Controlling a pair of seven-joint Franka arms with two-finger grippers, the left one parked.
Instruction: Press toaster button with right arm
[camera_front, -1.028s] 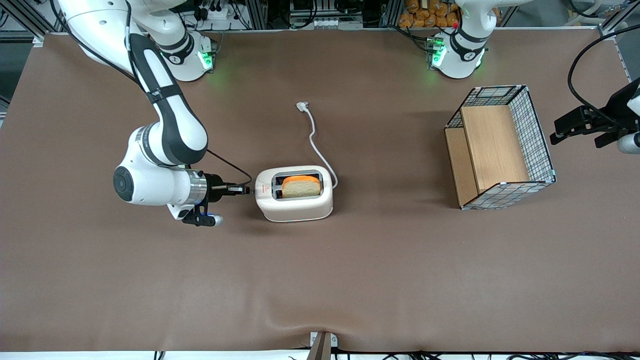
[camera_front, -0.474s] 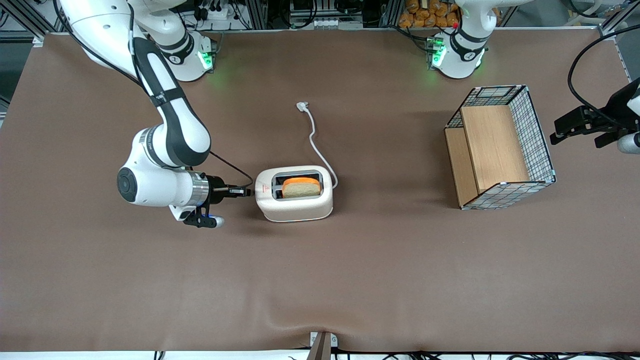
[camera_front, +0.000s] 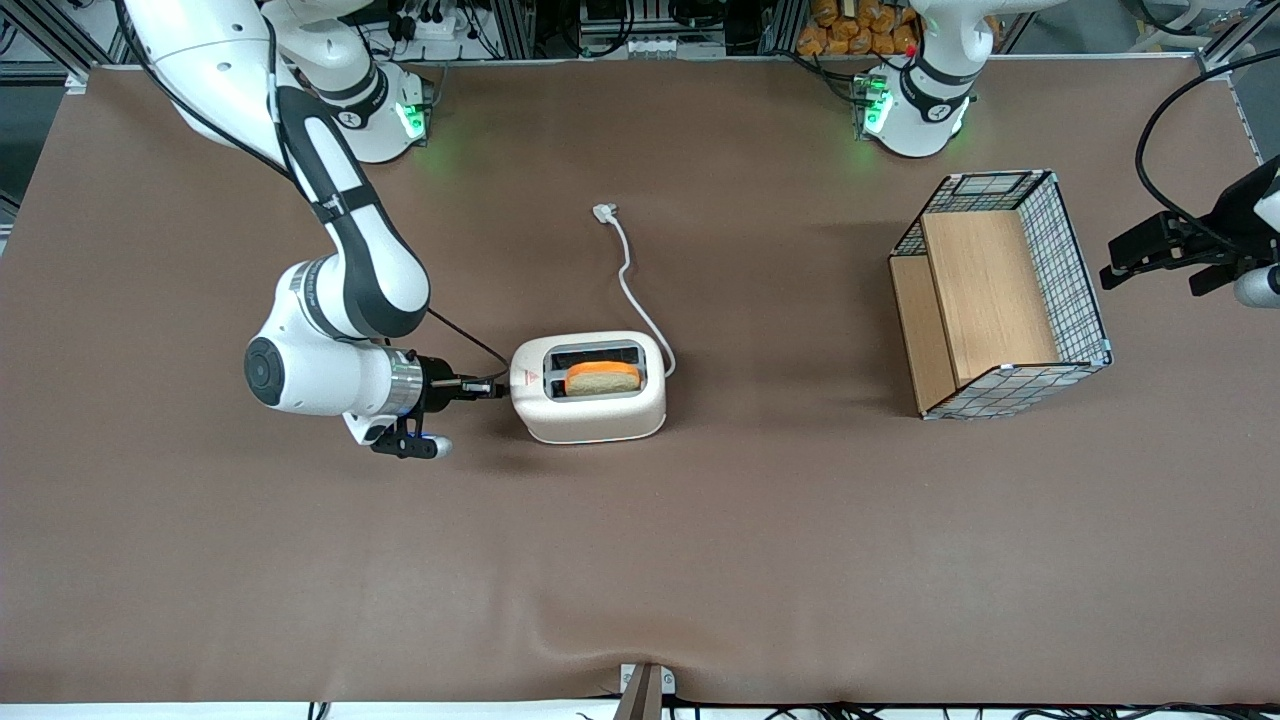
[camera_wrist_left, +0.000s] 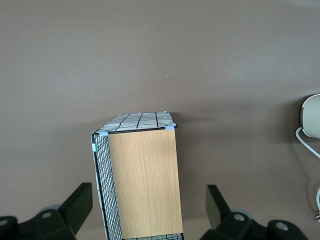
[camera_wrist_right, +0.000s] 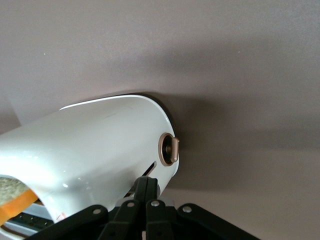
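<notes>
The bread slice (camera_front: 602, 377) sits lower in the toaster (camera_front: 588, 386) now than it did a moment ago, when it stuck up higher out of its slot. The right arm (camera_front: 340, 270) has also crept a little closer to the toaster.

The gripper (camera_front: 497, 386) is at the toaster's narrow end, the end nearest the working arm. Its two black fingers (camera_wrist_right: 145, 200) are pressed tight together with no gap, and their tip is against the dark slot in that end of the toaster. They hold nothing between them. In the right wrist view, a small round knob, the toaster button (camera_wrist_right: 169, 149), shows on the same end, just beside the fingers and not touched by them.

The toaster stands near the middle of the brown table (camera_front: 640, 560). A little red triangle mark (camera_front: 533, 379) is on its top, close to the gripper; no words on it can be read. A white cord (camera_front: 632, 285) runs from the toaster, farther from the front camera, and ends in a plug (camera_front: 604, 211).

A wire-mesh basket (camera_front: 1000, 292) with wooden boards in it stands well apart, toward the parked arm's end of the table.
</notes>
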